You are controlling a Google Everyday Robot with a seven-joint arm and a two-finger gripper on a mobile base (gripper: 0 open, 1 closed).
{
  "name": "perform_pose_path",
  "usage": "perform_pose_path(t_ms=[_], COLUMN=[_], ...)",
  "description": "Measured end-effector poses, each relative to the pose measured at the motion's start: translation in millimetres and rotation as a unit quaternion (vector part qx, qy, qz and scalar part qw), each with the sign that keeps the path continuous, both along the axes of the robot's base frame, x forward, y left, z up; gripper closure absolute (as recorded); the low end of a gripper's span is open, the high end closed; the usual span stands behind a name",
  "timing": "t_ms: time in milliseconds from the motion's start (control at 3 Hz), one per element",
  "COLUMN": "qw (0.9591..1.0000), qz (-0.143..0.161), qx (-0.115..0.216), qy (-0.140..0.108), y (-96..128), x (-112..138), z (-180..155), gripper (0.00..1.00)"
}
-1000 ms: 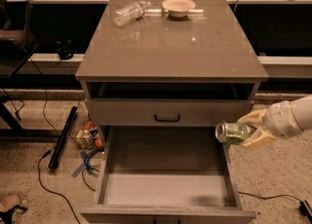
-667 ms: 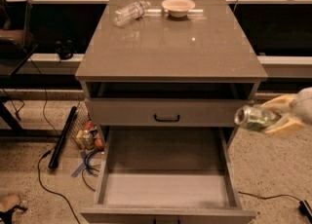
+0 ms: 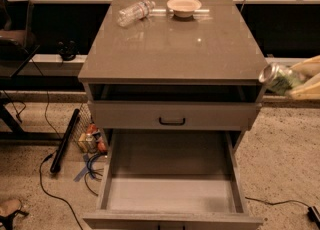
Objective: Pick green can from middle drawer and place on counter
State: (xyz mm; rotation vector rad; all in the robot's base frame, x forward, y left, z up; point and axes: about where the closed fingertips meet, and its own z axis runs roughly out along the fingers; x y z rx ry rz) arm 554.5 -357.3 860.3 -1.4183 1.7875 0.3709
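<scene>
My gripper (image 3: 295,80) is at the right edge of the view, just beyond the counter's front right corner. It is shut on the green can (image 3: 278,78), which lies on its side in the fingers (image 3: 306,66) with a silver end toward the cabinet. The can is held in the air about level with the counter (image 3: 170,49), beside it and not over it. The middle drawer (image 3: 170,181) is pulled fully open below and holds nothing.
A clear plastic bottle (image 3: 135,12) lies at the counter's back left and a small bowl (image 3: 184,6) stands at the back middle. The upper drawer (image 3: 172,116) with a black handle is shut. Cables, a black bar (image 3: 65,141) and clutter lie on the floor at left.
My gripper has lifted the green can up and to the right, from beside the upper drawer front to about counter height at the right edge.
</scene>
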Motion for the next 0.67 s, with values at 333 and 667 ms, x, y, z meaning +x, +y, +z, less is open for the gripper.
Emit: perform_pose_path(t_ms=[333, 667], qw=[0.9997, 0.9996], qz=[-0.013, -0.013], qx=[0.002, 0.002], qy=[-0.023, -0.023], y=[-6.6, -3.2], x=[10.6, 13.4], z=[25.4, 27.5], gripper=[1.00, 1.00])
